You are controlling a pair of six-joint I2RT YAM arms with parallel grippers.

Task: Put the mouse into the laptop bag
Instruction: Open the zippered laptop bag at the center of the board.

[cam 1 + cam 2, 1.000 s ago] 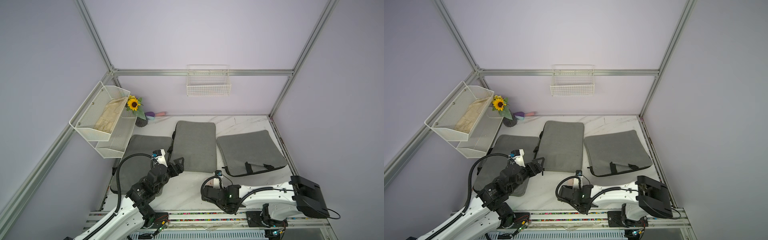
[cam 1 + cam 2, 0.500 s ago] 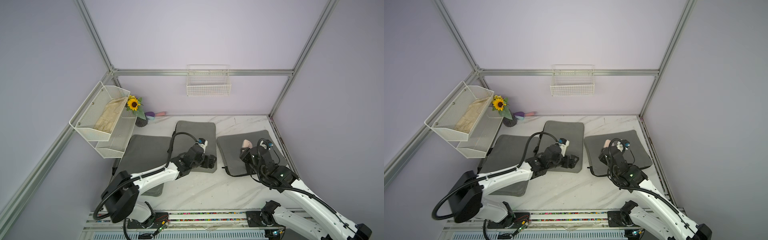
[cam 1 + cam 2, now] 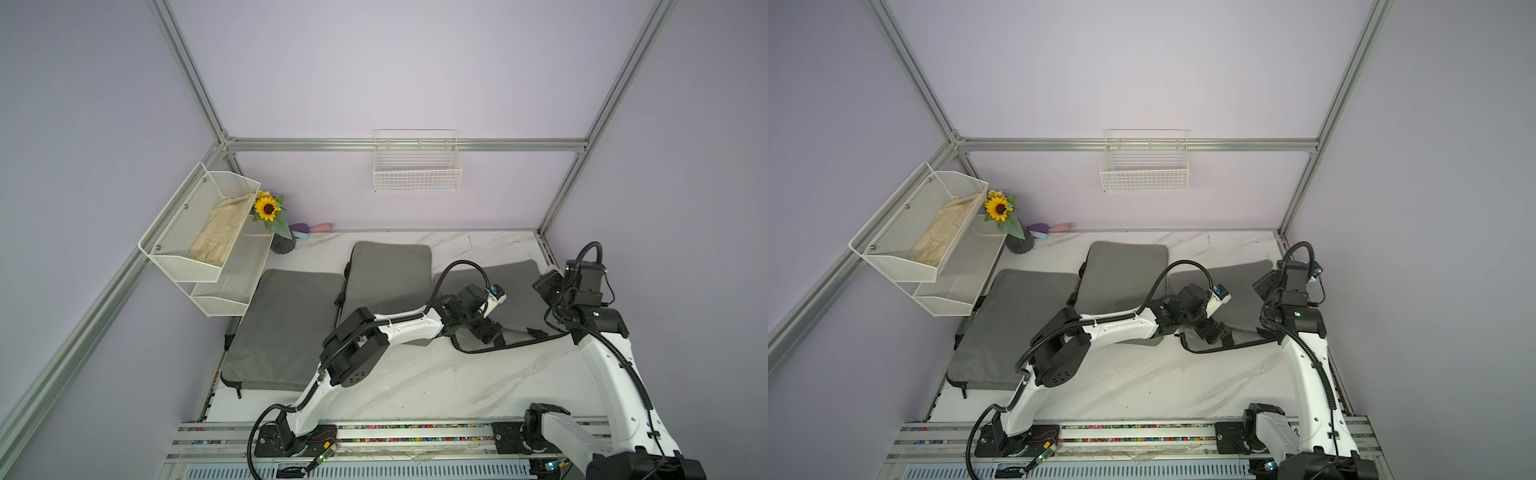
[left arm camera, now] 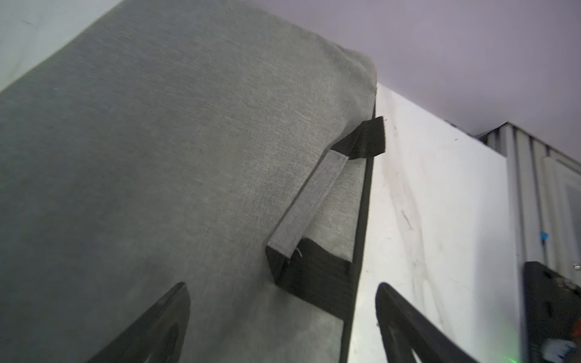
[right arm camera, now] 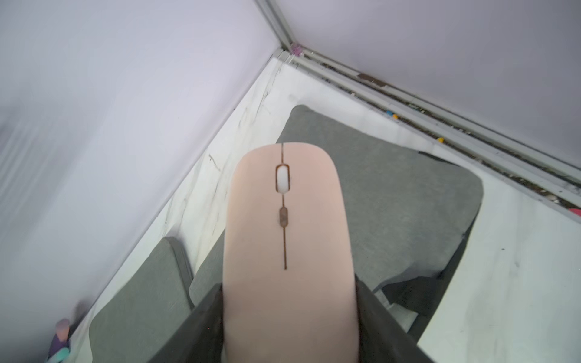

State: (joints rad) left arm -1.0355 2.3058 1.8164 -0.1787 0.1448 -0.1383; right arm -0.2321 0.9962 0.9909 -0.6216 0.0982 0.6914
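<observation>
Two spare grey bags (image 3: 286,328) lie on the tabletop (image 3: 415,386), off to one side of our left fingers (image 4: 157,330), which stand spread wide over the laptop bag (image 4: 157,157), its handle (image 4: 309,201) just ahead between them. Our right fingers (image 5: 377,320) pinch the mouse (image 5: 287,251) above that bag: pale pink, smooth, white wheel, thin dark seam.

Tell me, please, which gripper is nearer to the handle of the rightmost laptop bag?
Left. The left gripper hovers open just short of the handle, by the near edge of the laptop bag; the right gripper holds the mouse above its far right corner.
</observation>
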